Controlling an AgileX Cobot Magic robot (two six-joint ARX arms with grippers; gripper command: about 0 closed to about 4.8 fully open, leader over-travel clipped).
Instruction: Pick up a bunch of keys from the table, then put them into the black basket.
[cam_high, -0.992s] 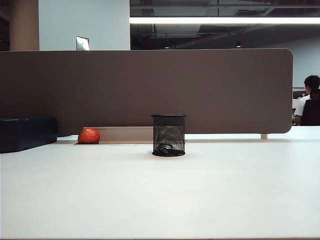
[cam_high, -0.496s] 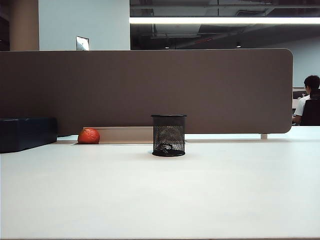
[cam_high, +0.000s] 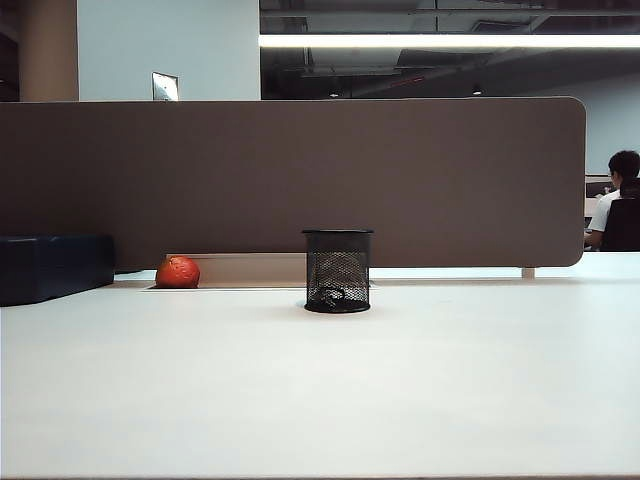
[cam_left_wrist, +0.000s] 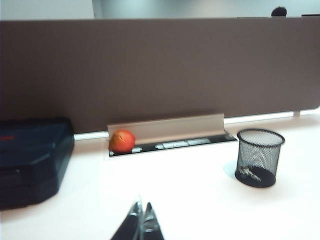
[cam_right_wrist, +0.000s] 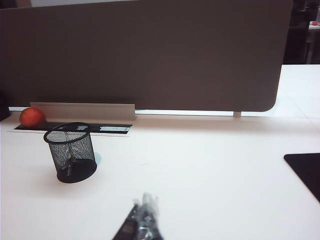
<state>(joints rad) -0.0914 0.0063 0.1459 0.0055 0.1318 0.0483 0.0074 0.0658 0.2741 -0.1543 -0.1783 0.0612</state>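
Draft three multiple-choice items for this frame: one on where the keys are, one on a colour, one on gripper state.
1. The bunch of keys lies: A on the table B inside the black basket C on the dark box
2. The ball is: A orange-red B green C white
3. The left gripper and right gripper are: A both open B both shut C one open

B: keys show through the mesh at the bottom.
A: orange-red in every view.
B: each wrist view shows fingertips together, holding nothing, well short of the basket.
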